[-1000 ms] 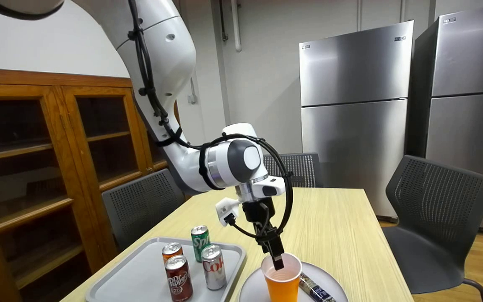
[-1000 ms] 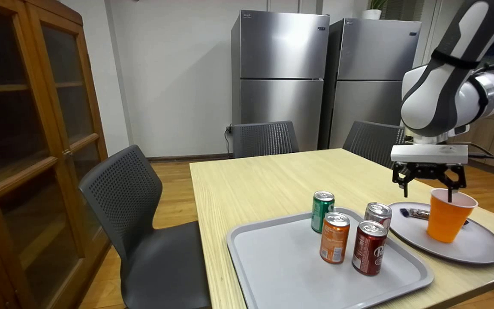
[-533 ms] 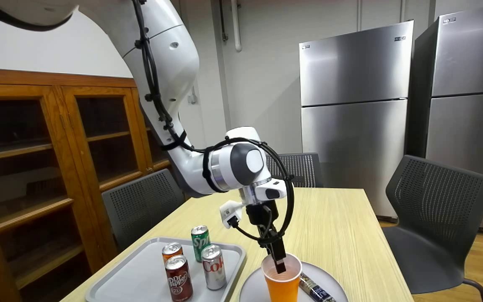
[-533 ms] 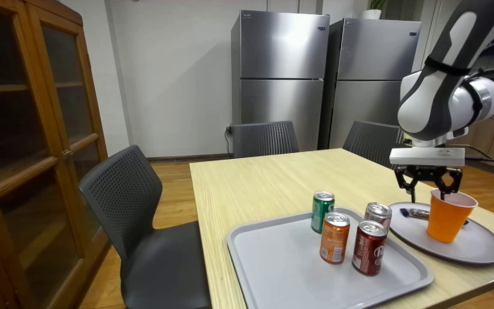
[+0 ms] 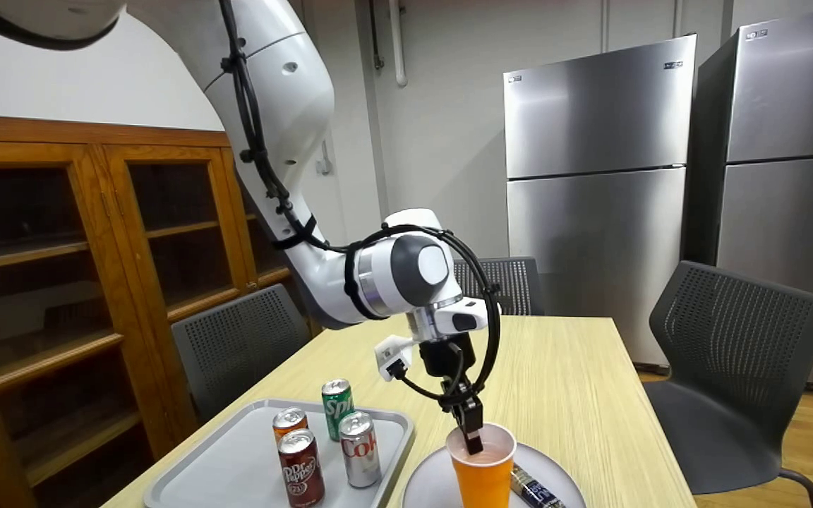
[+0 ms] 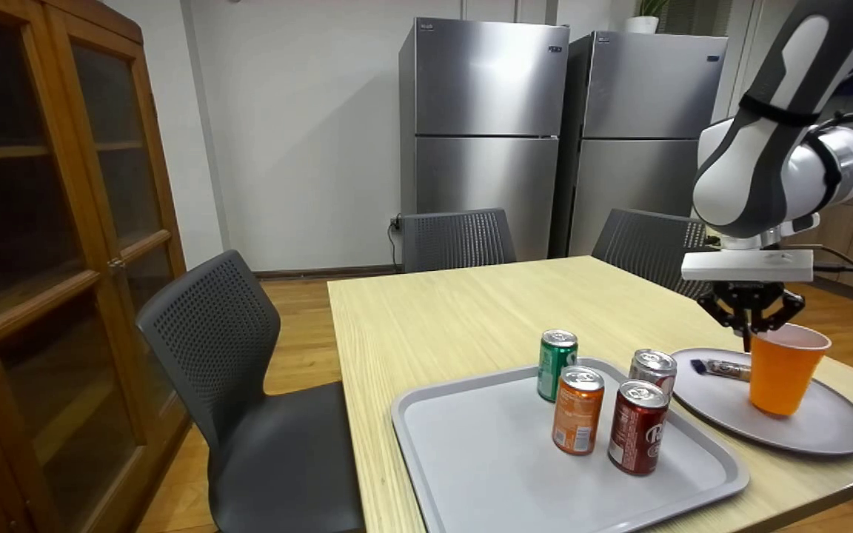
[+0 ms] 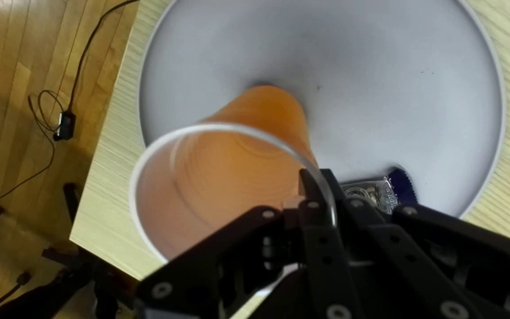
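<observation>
- While the orange cup [image 6: 785, 374] is sitting on the gray plate [image 7: 392, 97], off to one side of it, the gripper [image 7: 319, 181] has it pinched right at the lip. Looks roughly upright in both exterior views.
- Jaws are closed on the side of the cup: one finger inside, one outside, white rim running between them in the wrist view.
- Sharing the plate, just beside the cup, is a wrapped bar [image 6: 726, 369], silvery with a dark blue end. Outer finger covers part of it in the wrist view.
- Next out is a gray tray [image 6: 486, 444], right beside the plate. Can't tell if the two touch.
- Four cans standing on that: green Sprite can [image 5: 338, 403], orange can [image 6: 578, 411], Dr Pepper can [image 5: 300, 469], silver Coke can [image 5: 360, 451]. They're bunched toward the plate side.
- All of it's on a pale wood table [image 6: 471, 311].
- Further back, a dark gray chair [image 5: 738, 346], a steel fridge [image 5: 597, 212] and a wooden cabinet [image 5: 32, 282].
</observation>
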`<state>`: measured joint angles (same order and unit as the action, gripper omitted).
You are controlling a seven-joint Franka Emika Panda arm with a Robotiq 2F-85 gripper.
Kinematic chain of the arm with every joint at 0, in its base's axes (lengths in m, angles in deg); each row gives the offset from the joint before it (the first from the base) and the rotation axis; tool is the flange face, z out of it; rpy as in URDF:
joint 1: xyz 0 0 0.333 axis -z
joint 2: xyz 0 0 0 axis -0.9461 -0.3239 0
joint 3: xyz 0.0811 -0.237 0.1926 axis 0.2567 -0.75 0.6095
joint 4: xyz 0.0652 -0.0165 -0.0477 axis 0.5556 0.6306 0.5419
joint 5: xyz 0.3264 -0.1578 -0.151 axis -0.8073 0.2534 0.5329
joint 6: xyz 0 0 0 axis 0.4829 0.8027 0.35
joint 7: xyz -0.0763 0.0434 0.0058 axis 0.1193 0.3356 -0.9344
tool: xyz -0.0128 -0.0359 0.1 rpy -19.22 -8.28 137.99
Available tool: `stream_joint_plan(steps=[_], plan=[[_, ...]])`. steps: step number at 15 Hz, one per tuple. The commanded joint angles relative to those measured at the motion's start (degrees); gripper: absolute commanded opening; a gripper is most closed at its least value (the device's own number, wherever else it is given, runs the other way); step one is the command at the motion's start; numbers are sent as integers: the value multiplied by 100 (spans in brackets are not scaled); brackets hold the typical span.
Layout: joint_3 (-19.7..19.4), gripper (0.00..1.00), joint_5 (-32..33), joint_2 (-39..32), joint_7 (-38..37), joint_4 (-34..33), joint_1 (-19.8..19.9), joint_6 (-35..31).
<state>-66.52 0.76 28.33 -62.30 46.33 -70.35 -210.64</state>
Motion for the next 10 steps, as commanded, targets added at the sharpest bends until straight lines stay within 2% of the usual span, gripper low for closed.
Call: stream_joint_plan(steps=[1, 5, 10], plan=[[-176, 0, 167, 503, -100, 207, -205, 388], [-116, 1, 314, 928, -126, 271, -228, 664], [216, 1, 230, 1388, -102, 235, -122, 901]])
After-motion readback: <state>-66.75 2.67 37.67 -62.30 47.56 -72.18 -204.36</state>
